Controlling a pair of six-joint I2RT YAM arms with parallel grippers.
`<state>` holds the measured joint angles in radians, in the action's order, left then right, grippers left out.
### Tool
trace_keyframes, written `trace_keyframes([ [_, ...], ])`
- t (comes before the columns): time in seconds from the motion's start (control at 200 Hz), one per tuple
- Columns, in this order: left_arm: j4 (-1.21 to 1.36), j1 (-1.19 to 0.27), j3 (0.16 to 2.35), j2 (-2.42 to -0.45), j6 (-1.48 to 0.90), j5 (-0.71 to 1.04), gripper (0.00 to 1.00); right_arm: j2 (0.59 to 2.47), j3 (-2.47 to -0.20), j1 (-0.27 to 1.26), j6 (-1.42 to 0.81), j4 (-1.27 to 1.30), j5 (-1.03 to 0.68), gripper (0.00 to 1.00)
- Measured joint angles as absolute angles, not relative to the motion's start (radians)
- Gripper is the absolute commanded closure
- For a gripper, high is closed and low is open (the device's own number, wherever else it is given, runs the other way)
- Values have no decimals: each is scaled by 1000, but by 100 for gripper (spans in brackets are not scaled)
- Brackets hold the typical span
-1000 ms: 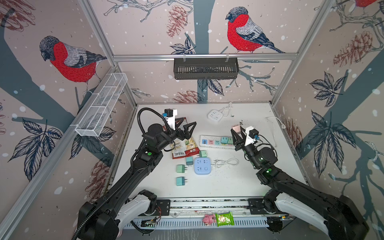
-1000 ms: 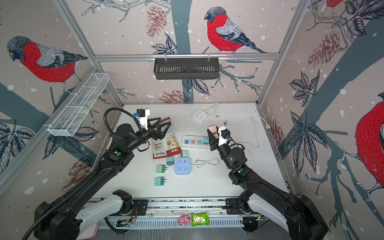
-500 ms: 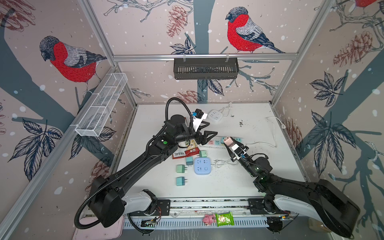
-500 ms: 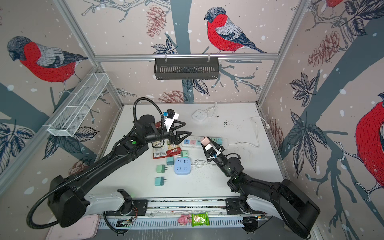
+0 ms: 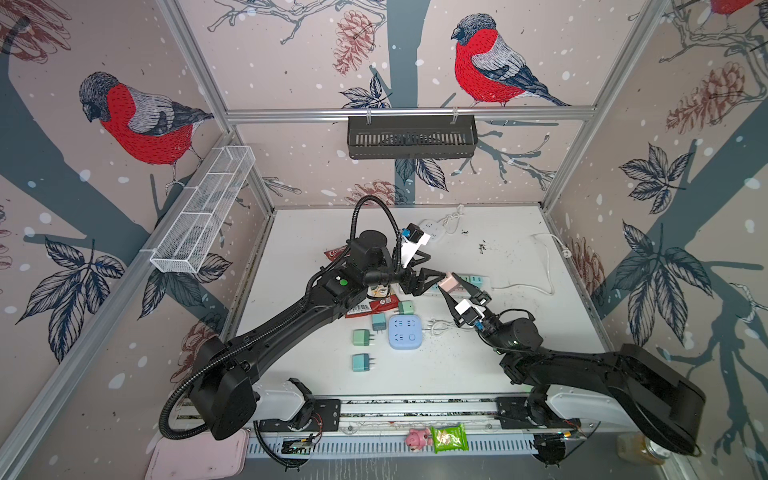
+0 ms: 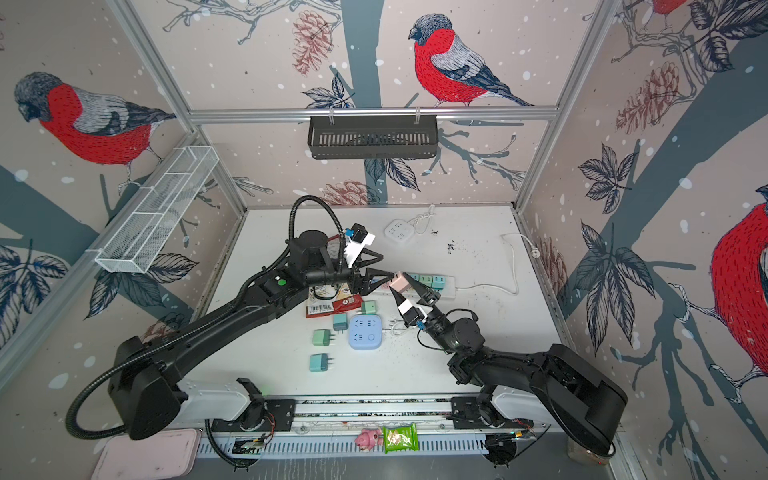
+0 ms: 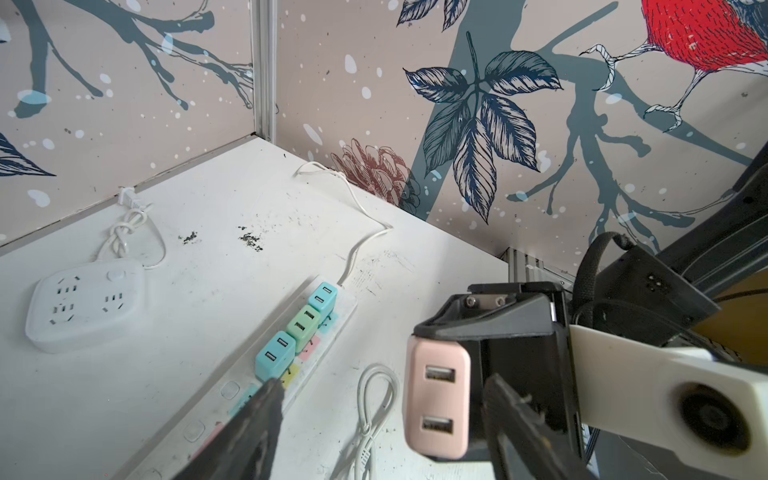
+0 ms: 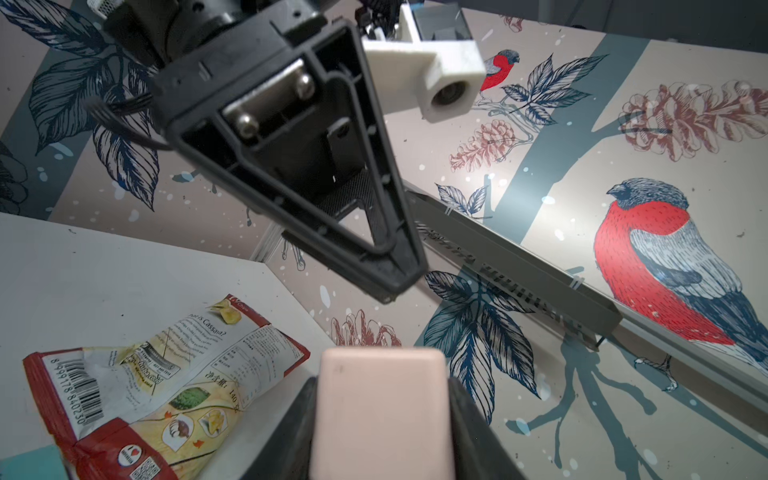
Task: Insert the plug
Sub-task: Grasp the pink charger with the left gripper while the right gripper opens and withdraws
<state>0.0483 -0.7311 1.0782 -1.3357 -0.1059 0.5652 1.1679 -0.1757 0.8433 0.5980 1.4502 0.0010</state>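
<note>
A pink plug (image 5: 448, 282) (image 6: 400, 282) with two USB ports hangs above the table, and my right gripper (image 5: 451, 284) (image 8: 382, 395) is shut on it. In the right wrist view the plug (image 8: 382, 415) fills the space between both fingers. My left gripper (image 5: 435, 266) (image 7: 384, 384) is open and reaches in from the left. In the left wrist view the plug (image 7: 436, 399) sits between its fingers, apart from one finger (image 7: 257, 428). Just beyond lies the white power strip (image 5: 489, 286) (image 7: 232, 390), which holds three teal and green plugs (image 7: 307, 324).
A blue square socket (image 5: 405, 332), several loose teal and green plugs (image 5: 361, 337) and a red snack bag (image 5: 374, 305) lie left of centre. A white square socket (image 5: 430, 230) sits at the back. A coiled white cable (image 5: 440, 326) lies beside the blue socket.
My left arm swung right to the middle and its jaws narrowed a little. My right gripper carried the pink plug down and leftward to meet it over the strip.
</note>
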Motion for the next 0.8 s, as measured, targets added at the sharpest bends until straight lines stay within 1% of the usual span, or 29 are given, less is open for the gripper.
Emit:
trace_keyframes([
  [0.195,17,-786,1106,-1346,-78,555,26,1114,-182,848,602,1425,-14,97],
  [0.39,7,-791,1106,-1354,-70,551,33,1113,-187,848,606,1401,-23,97],
  [0.47,2,-791,1113,-1366,-70,552,38,1121,-190,849,609,1394,-26,97],
  [0.565,-7,-791,1129,-1390,-70,556,40,1140,-196,849,615,1393,-26,97],
  [0.625,-7,-791,1132,-1399,-70,558,45,1152,-197,849,627,1396,-26,97],
  [0.705,-14,-793,1141,-1415,-70,563,58,1165,-200,849,627,1397,-23,96],
  [0.801,-31,-796,1156,-1427,-67,574,71,1176,-205,845,627,1403,-19,94],
])
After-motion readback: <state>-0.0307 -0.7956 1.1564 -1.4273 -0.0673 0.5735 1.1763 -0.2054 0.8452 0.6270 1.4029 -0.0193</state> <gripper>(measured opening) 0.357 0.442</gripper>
